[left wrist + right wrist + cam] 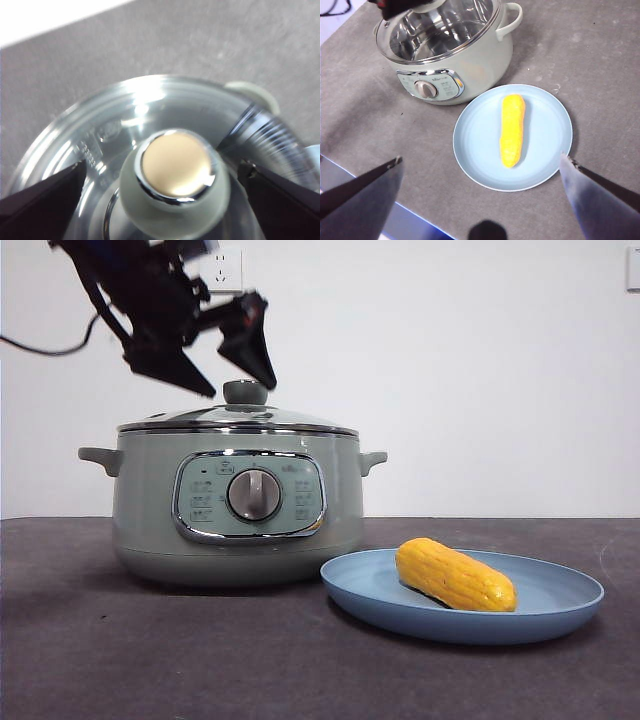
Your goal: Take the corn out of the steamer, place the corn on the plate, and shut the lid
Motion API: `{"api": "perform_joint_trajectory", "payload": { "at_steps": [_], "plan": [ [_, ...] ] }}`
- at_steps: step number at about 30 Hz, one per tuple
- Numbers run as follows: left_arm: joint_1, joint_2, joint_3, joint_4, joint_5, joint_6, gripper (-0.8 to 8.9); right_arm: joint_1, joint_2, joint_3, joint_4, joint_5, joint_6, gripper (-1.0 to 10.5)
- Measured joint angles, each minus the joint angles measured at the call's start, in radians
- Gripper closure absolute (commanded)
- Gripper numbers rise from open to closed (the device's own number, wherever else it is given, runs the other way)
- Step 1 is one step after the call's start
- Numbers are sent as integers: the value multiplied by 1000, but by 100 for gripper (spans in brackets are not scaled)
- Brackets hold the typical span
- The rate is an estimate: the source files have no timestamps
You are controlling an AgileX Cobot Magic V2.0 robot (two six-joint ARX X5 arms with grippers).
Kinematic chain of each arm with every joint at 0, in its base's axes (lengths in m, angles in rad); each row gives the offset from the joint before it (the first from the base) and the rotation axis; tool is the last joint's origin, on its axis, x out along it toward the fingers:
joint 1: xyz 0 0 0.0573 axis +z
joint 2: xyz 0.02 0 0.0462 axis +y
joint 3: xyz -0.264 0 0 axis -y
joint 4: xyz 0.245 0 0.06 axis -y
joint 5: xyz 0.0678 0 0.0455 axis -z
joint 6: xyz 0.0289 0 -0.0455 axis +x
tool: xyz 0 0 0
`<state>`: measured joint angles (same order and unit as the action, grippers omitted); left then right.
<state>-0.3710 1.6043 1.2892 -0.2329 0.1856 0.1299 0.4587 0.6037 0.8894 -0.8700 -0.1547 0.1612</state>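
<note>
The corn (455, 575) lies on its side on the light-blue plate (560, 602), to the right of the steamer (150, 510). The glass lid (240, 418) rests on the steamer's rim. My left gripper (242, 390) hovers open at the lid's green knob (175, 170), one jaw on each side and neither touching it. My right gripper (481, 159) hangs open and empty high over the plate (545, 130); below it are the corn (512, 130), the steamer (480, 60) and the lid (440, 25).
The dark grey table (120, 660) reaches a white wall with a socket (226, 270) behind the left arm. A black cable (45, 348) trails at far left. The table's near edge (380, 192) shows beneath the right gripper.
</note>
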Motion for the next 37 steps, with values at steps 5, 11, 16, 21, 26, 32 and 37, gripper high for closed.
{"api": "perform_joint_trajectory", "payload": {
  "at_steps": [5,11,16,21,26,32,37],
  "plan": [
    [0,-100,0,-99,16,-1,248,0,0,0,0,0,0,380],
    [0,-251,0,-355,111,-20,248,0,0,0,-3,0,0,381],
    [0,-384,0,-565,156,-44,249,0,0,0,-4,-2,0,381],
    [0,-486,0,-734,159,-46,253,0,0,0,-16,-3,-10,383],
    [0,-545,0,-890,159,-48,406,0,0,0,-63,-3,-31,384],
    [0,-557,0,-962,159,-40,789,0,0,0,-108,-3,-51,707],
    [0,-557,0,-964,159,-35,822,0,0,0,-110,-3,-57,957]
  ]
}}
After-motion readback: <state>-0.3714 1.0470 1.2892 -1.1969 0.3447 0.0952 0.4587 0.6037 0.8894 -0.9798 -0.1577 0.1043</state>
